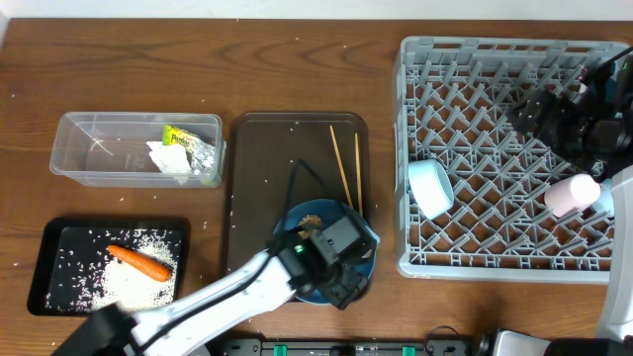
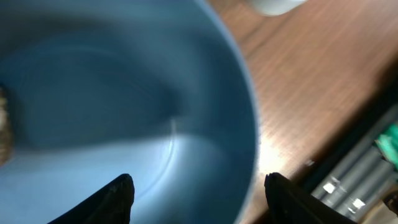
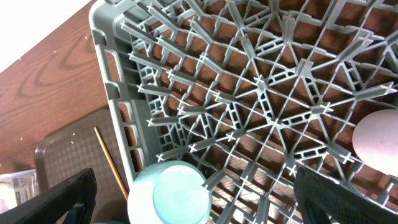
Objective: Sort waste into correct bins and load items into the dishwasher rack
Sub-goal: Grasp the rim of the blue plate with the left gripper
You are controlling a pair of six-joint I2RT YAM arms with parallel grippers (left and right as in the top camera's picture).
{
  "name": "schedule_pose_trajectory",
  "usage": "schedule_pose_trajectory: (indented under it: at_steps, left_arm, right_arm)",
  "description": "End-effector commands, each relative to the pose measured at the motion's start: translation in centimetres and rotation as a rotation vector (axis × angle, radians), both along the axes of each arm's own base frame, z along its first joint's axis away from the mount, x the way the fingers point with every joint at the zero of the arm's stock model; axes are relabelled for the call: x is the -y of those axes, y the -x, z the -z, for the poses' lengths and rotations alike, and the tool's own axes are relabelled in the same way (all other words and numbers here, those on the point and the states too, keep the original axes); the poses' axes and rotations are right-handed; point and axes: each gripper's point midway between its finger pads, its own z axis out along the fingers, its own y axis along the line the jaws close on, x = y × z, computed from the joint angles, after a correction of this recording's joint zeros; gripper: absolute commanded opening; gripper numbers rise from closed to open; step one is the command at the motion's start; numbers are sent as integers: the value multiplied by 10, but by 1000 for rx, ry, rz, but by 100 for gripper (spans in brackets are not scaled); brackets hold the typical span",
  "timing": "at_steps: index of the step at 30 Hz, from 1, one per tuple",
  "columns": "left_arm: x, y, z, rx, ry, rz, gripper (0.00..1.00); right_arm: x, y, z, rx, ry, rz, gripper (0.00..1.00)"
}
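The large blue plate (image 1: 309, 225) sits at the near end of the dark brown tray, with a small brown food lump (image 2: 4, 124) on it. My left gripper (image 1: 346, 287) (image 2: 199, 177) is open and straddles the plate's (image 2: 124, 93) near right rim, one finger over the blue and the other over the wood. Two chopsticks (image 1: 346, 168) lie on the tray. In the dishwasher rack (image 1: 495, 267) rest a light blue cup (image 1: 430, 188) (image 3: 171, 196) and a pink cup (image 1: 574, 193). My right gripper (image 1: 542, 114) (image 3: 194, 174) hangs open above the rack, holding nothing.
The clear tub (image 1: 89, 168) holds a yellow-green wrapper (image 1: 178, 136) and crumpled paper with foil (image 1: 193, 158). The black tray (image 1: 49, 292) holds a carrot (image 1: 138, 262) and rice (image 1: 124, 282). Stray grains dot the brown tray (image 1: 262, 168).
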Motion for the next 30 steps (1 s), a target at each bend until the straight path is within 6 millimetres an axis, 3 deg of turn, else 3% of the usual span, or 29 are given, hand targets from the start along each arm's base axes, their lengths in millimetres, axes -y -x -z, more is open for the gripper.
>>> schedule_pose_trajectory:
  at_steps: [1, 9, 14, 22, 30]
  left_arm:
    - [-3, -2, 16, -8, -61, -29, 68]
    - [-13, -8, 13, 50, -149, 39, 67]
    - [-5, 2, 10, 61, -144, 87, 67]
    - [20, -5, -24, 122, -68, 104, 63]
    - [25, 18, -7, 95, -116, 183, 62]
  right_arm:
    - [-2, 0, 0, 1, 9, -15, 94]
    - [-2, 0, 0, 1, 9, -15, 95]
    - [-2, 0, 0, 0, 9, -15, 95]
    - [-2, -1, 0, 4, 10, -15, 95]
    - [-2, -1, 0, 4, 10, -15, 95]
